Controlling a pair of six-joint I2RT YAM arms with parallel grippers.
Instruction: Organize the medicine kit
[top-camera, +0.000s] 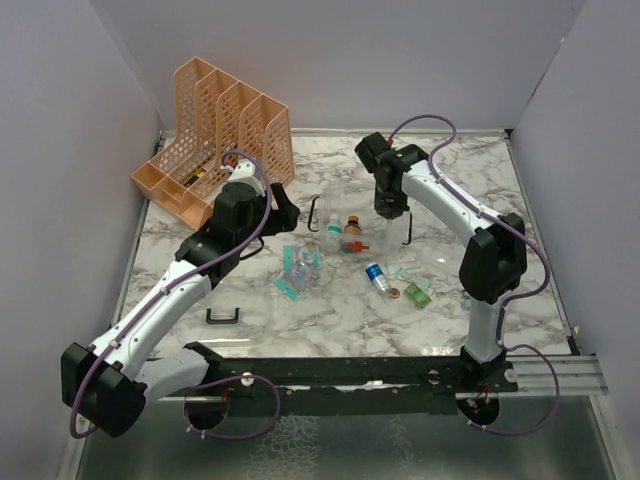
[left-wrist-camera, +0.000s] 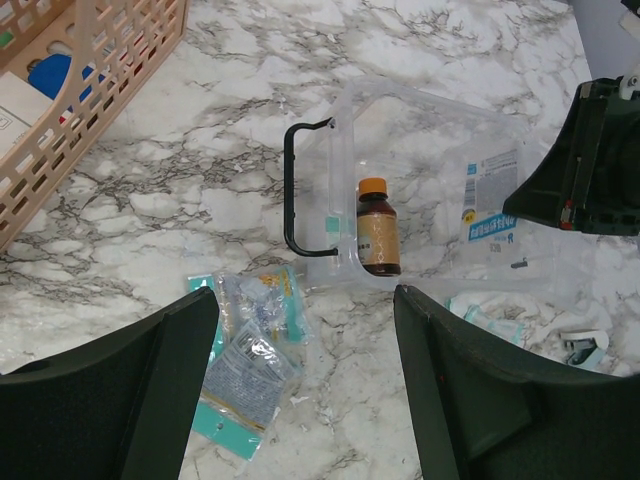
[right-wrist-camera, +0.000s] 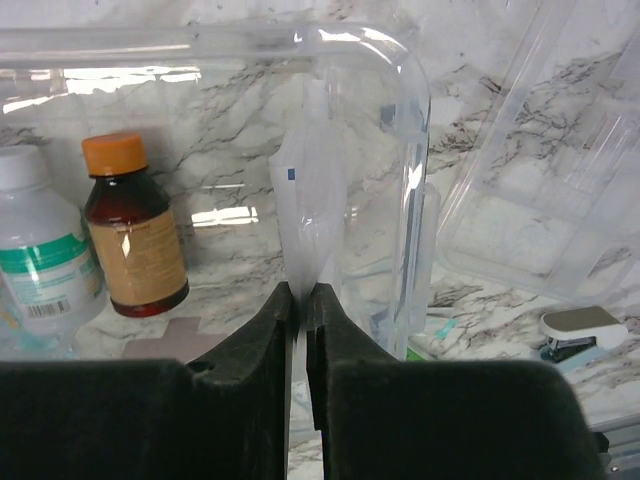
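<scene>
Over the middle of the desk (left-wrist-camera: 200, 140) we see the medicine kit (left-wrist-camera: 440, 105), a clear, rounded-corner plastic box lying on the marble-patterned surface between the two arms, to the right of the orange rack (left-wrist-camera: 90, 90).

Our right tool (right-wrist-camera: 300, 290) is inside the kit with its matte black fingers (right-wrist-camera: 265, 330) pressed almost together. They pinch the upper edge of a thin, translucent white sachet (right-wrist-camera: 310, 190), which hangs down close against the box's curved corner wall.

Our left tool (left-wrist-camera: 305, 300) hangs above the desk just short of the kit, its jaws spread wide. It holds nothing and touches nothing.

Inside the kit, a brown bottle (right-wrist-camera: 135, 240) of glossy dark glass or plastic has an orange cap and a tan label. Just beside it is a white bottle (right-wrist-camera: 40, 250) with a green-printed label. A thin black handle (left-wrist-camera: 290, 190), bent like a bracket, sits on the kit's left side. The see-through lid (right-wrist-camera: 540, 170) lies tilted to the right of the box.

Crinkled clear packets (left-wrist-camera: 250, 370) with teal edges lie on the desk below the left tool. The rack is a rigid lattice of small square holes.
</scene>
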